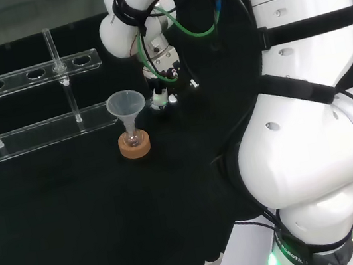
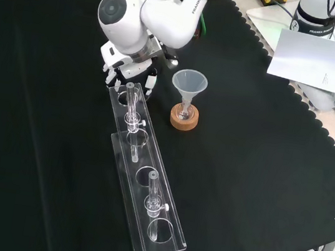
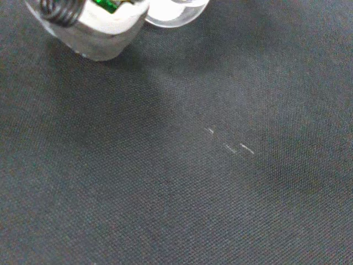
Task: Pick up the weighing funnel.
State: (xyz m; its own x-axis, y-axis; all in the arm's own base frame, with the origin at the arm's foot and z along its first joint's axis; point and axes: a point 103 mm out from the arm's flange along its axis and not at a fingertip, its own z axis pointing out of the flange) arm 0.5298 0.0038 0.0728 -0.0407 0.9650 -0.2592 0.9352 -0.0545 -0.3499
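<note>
My robot hand (image 2: pixel 118 67) hangs low over the black bench (image 2: pixel 38 144), just beside the end of a clear tube rack (image 2: pixel 143 204) and near the funnel (image 2: pixel 190 81) on its cork ring (image 2: pixel 183 119). It is partly open. In the wrist view, faint glints (image 3: pixel 210 131) lie on the cloth; they are not the weighing funnel (image 3: pixel 237 148).

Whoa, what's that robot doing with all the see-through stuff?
The white robot arm reaches its hand down close to the black cloth, right by one end of a clear tube rack. Nearby, a big funnel stands in a small flask on a cork ring, and the hand is not touching it. The hand holds nothing.
</note>
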